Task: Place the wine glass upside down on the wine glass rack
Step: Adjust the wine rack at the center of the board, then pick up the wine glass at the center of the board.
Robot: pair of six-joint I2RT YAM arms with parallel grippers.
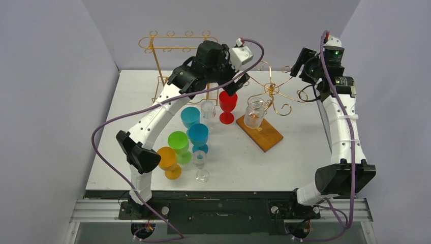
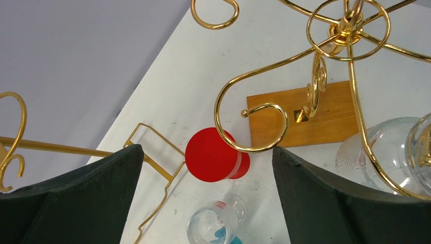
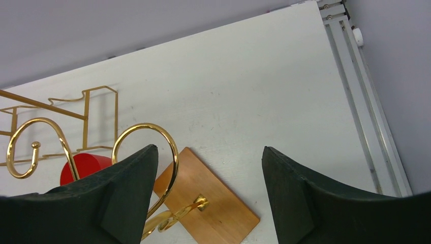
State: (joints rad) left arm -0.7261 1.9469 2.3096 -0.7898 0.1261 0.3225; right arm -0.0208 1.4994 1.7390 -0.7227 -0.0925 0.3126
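Above the red wine glass (image 1: pixel 227 104) the left gripper (image 1: pixel 237 84) is held wide open, the right gripper (image 3: pixel 208 148) likewise parted, both empty.

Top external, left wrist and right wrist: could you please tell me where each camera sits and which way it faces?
Top external: above and behind the robot, looking down on the table; both whole arms show.
Left wrist: on the left arm, looking down between the open left fingers at the red wine glass.
Right wrist: on the right arm, looking down between the open right fingers at the wooden base.
Shared: all three show the red wine glass and wooden base.
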